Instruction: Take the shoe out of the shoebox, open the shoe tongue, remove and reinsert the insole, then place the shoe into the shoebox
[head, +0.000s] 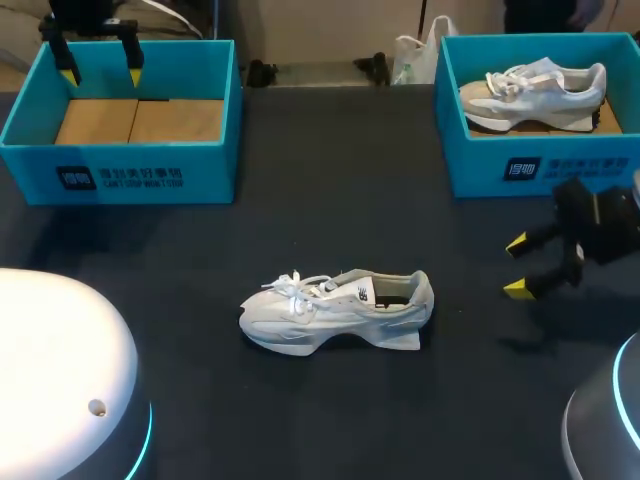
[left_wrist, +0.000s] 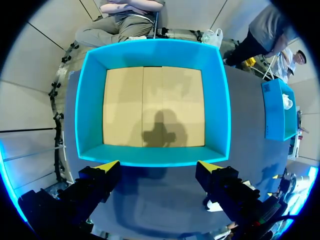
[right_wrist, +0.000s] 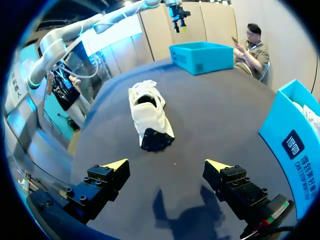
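White shoe (head: 335, 310) is lying loose; your right gripper (head: 517, 266) and left gripper (head: 101, 73) are both gaping, empty. Closing side-on, you're risking shoving it.

Right shoebox (head: 472, 165) cut off at edge

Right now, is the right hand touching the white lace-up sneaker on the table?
Apart. The head view shows dark table between the right hand and the white lace-up sneaker.

White shoe (head: 335, 310) upright on its sole at mid-table (head: 330, 180), toe leftward, laces loose. Open teal shoebox (head: 120, 160), cardboard floor bare, far left; second teal shoebox (head: 540, 165), far right, holding another pale shoe (head: 535, 92)
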